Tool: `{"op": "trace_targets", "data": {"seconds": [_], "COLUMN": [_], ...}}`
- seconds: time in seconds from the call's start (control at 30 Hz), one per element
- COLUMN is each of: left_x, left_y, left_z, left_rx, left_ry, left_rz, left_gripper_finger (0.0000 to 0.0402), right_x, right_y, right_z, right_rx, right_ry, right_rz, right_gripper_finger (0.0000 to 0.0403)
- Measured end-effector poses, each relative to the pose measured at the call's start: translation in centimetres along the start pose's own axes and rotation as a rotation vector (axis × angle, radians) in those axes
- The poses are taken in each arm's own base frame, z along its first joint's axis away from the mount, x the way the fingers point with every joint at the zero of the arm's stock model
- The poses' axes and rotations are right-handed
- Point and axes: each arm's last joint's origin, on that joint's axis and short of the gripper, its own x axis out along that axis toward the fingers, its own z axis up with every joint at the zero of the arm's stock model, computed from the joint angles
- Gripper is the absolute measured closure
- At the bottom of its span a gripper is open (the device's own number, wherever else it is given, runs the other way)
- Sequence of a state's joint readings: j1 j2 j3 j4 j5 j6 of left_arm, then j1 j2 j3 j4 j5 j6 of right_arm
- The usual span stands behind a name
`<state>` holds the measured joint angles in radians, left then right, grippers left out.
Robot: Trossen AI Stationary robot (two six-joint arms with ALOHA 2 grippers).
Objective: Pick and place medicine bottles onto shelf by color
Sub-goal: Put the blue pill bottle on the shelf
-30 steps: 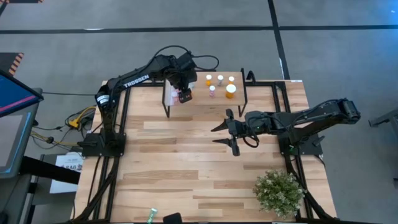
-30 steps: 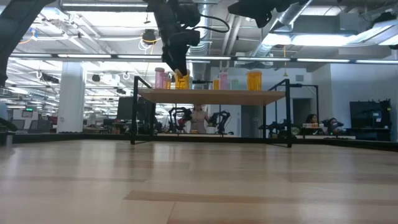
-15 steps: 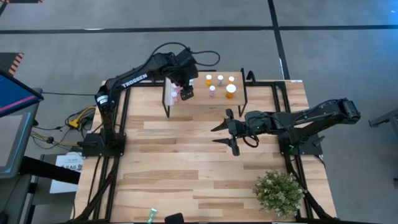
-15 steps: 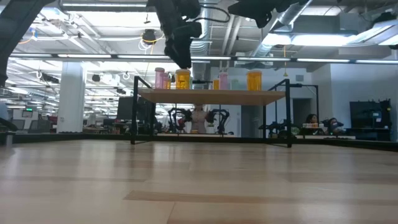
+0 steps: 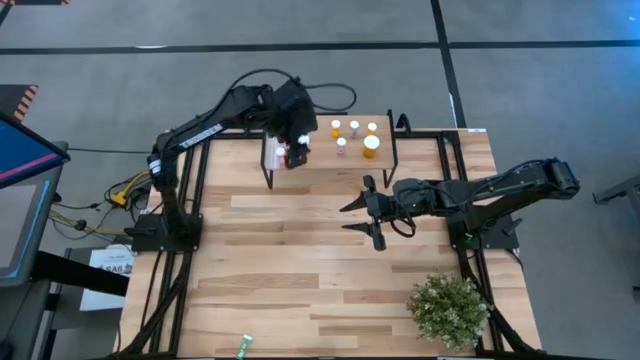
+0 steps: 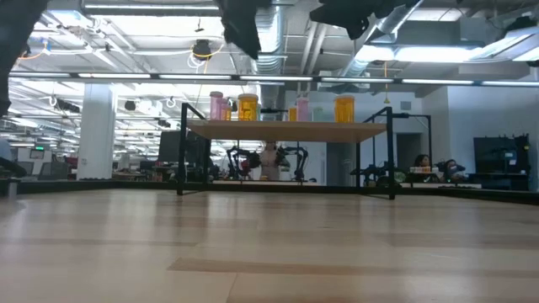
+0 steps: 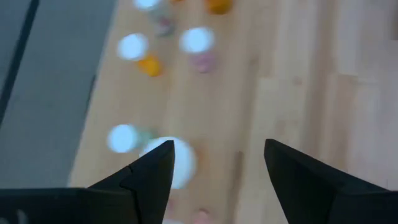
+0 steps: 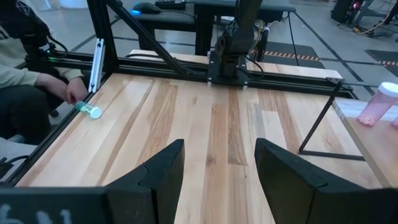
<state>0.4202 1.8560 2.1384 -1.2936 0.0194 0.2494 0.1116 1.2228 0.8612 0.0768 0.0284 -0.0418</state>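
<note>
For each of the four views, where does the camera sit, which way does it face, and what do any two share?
High view: overhead, straight down on the table, both arms, the shelf.
Low view: tabletop height, level across at the shelf and its bottles; arms enter from above.
Left wrist view: above the shelf, past the open left tool, onto blurred bottles.
Right wrist view: low over the table, past the open right tool; a person's hand beside a green bottle.
Shared: high and low both show the shelf.

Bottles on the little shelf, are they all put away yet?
Several bottles already stand on the shelf. Nothing is in hand: the left claw is open above the shelf, the right claw open over the table. One greenish bottle lies at the table's edge, waiting.
</note>
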Motion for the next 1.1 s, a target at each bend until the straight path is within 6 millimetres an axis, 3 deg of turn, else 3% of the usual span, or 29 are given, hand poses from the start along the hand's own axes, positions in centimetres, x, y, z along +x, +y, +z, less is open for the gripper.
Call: {"op": "trace_targets", "data": {"seconds": [0.23, 0.47, 0.8, 1.1], "left_x": [-4.0, -5.5, -2.5, 1.0], "left_y": [-5.5, -11.4, -19.7, -23.6], "left_z": [-2.1, -8.4, -20.0, -25.2], "left_rx": [0.058, 0.05, -0.021, -0.093], "left_ry": [-0.075, -0.284, -0.465, -0.445], "left_rz": [-0.06, -0.11, -0.256, -0.359], "left_gripper_finger": [0.0206, 0.0223, 0.0224, 0.0224], "right_x": [0.0, 0.0, 0.3, 0.9], "right_y": [0.0, 0.0, 0.7, 2.5], "right_z": [-0.3, -0.3, 0.1, 0.1], "right_rx": [0.014, 0.015, -0.043, -0.086], "right_ry": [0.025, 0.025, -0.018, -0.052], "right_rz": [0.001, 0.001, 0.025, 0.086], "right_gripper_finger": [0.0186, 0.0186, 0.0186, 0.0186]}}
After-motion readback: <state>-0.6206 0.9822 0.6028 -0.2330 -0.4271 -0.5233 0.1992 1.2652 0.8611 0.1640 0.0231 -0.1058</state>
